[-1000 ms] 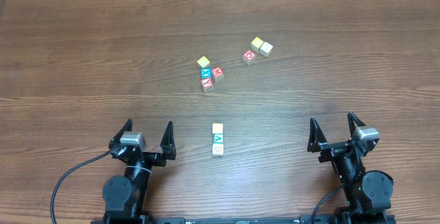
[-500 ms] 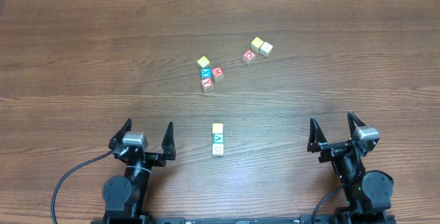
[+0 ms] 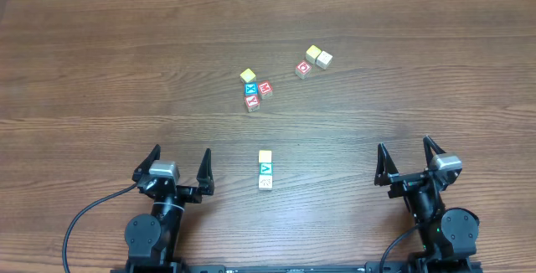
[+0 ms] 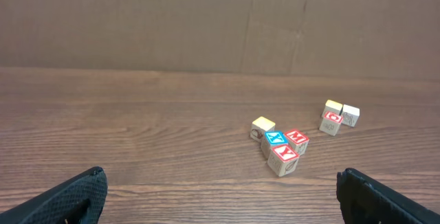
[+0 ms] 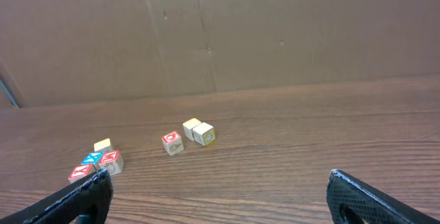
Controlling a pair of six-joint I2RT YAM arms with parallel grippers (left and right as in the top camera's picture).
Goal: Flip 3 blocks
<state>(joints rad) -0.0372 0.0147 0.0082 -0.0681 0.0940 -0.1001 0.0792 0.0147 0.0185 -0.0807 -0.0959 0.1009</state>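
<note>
Here it is: the left gripper (image 3: pixel 181 154) is being held low over the near side of the table (image 3: pixel 100 72), jaws spread as wide as they go and nothing being gripped between them. In the left wrist view its dark fingers (image 4: pixel 75 196) are being seen at the bottom corners, with bare wood between them. The right gripper (image 3: pixel 404 146) is being held the same way on the other side, fully spread and empty, its fingers (image 5: pixel 385 200) being framed at the lower corners of the right wrist view. Between the two arms, nearer the left one, the three blocks are being shown in a short line running away from the robot. The pale yellow block (image 3: pixel 265 157) is farthest, the green V block (image 3: pixel 266 169) is in the middle and the cream block (image 3: pixel 265 182) is nearest, each touching or just beside the next. No block is being touched by either gripper. Well apart, farther up the table, a cluster of four cubes (image 3: pixel 251 90) is being seen, with red and blue letters and one plain yellow. To its right a cluster of three cubes (image 3: pixel 313 54) is being seen, one of them red-lettered.
</note>
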